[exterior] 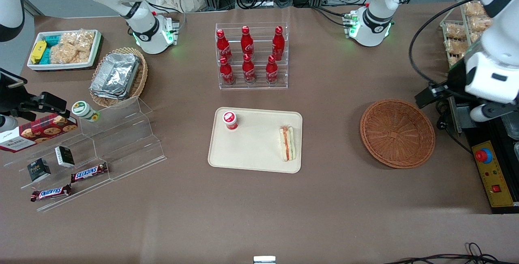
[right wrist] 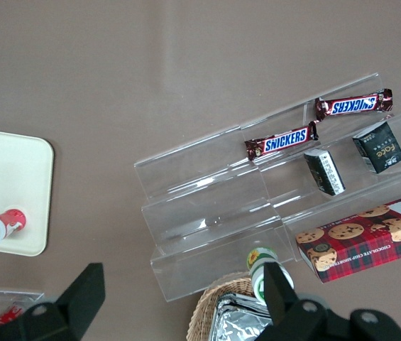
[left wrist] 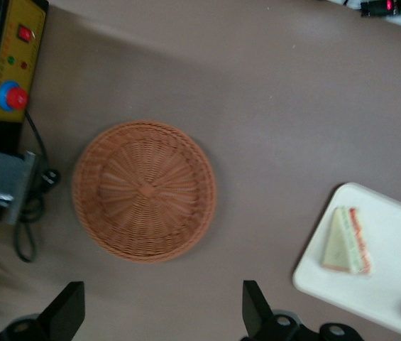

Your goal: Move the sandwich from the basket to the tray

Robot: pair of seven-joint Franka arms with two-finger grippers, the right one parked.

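1 sandwich (exterior: 287,143) on tray (exterior: 255,154) | 1 basket (exterior: 397,133) | end effector (left wrist: 163,312) spread open above basket

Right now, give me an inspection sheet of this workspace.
Surface: brown table, flat.
Job's things: sandwich lies on the tray; basket holds nothing.
Clutter: red-capped cup on the tray; cola bottles in a clear rack; foil containers in a tan basket; Snickers bars on clear steps.
Claw: left claw open, holding nothing, above the table near the basket.
Cables: black cable beside the basket.
Surroundings: control box with a red button.
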